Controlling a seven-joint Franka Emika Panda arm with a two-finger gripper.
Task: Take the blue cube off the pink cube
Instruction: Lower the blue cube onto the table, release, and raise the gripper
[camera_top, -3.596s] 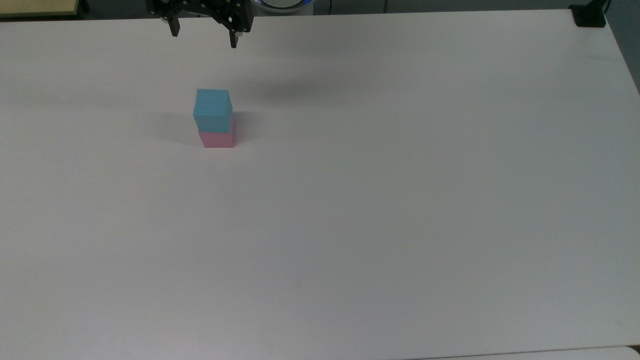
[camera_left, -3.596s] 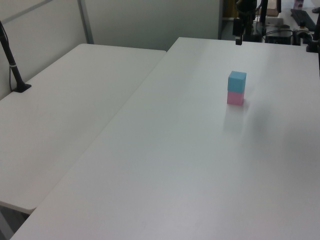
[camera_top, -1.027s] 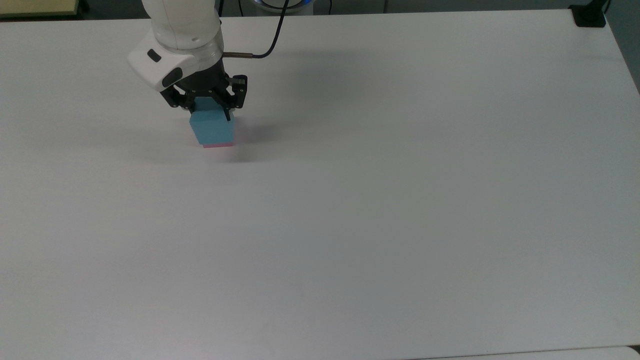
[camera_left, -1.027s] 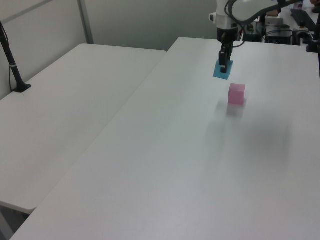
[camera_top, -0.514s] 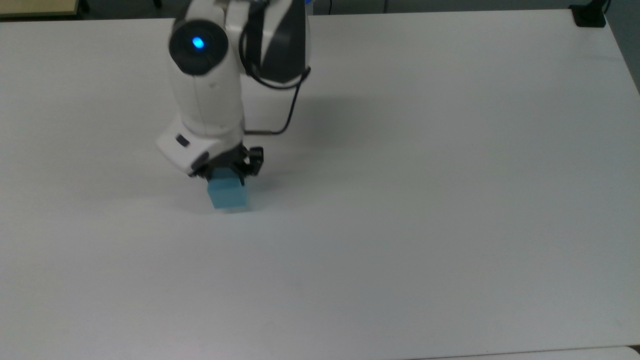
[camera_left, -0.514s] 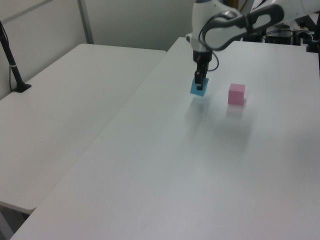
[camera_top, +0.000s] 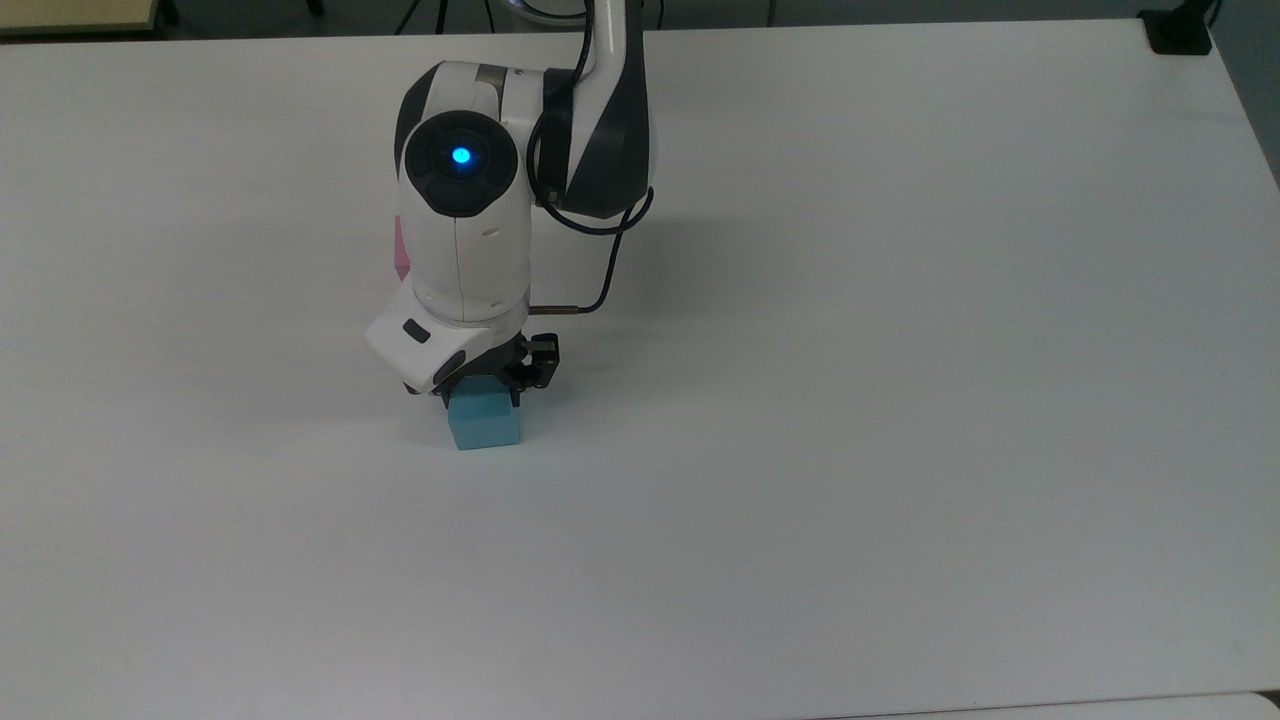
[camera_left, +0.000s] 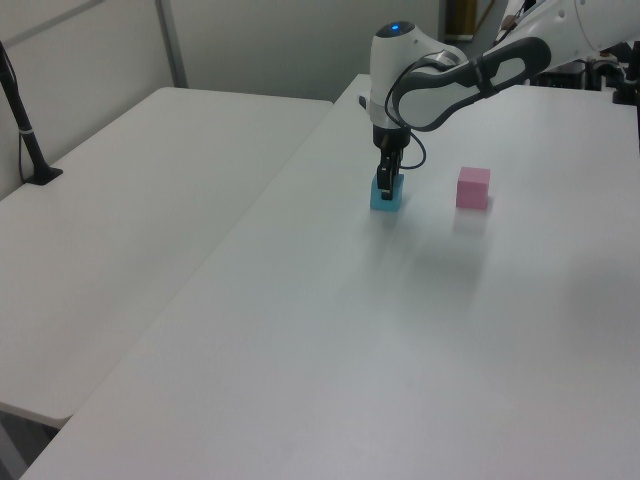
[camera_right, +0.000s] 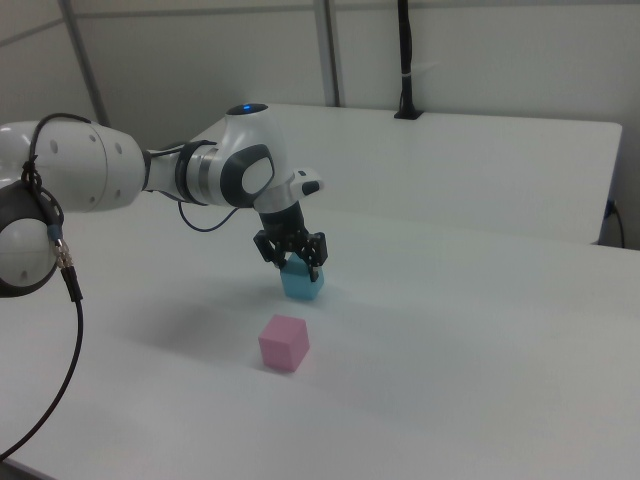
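The blue cube (camera_top: 486, 427) rests on the white table, apart from the pink cube. My gripper (camera_top: 483, 398) comes down on it from above, opening around its upper part. In the left view the blue cube (camera_left: 387, 197) sits to the left of the pink cube (camera_left: 472, 187), with the gripper (camera_left: 386, 187) on top of it. In the right view the pink cube (camera_right: 284, 343) stands alone in front of the blue cube (camera_right: 302, 283) and the gripper (camera_right: 295, 265). The arm hides most of the pink cube (camera_top: 400, 251) in the top view.
The white table (camera_top: 900, 400) is bare around both cubes. A second white table (camera_left: 130, 200) adjoins it on the left view's left, with a black post (camera_left: 28, 140) on it. A black mount (camera_top: 1178, 30) sits at the top view's upper right corner.
The gripper has carried the blue cube a little further from the pink cube and lowered it onto the table. The pink cube has stayed in place.
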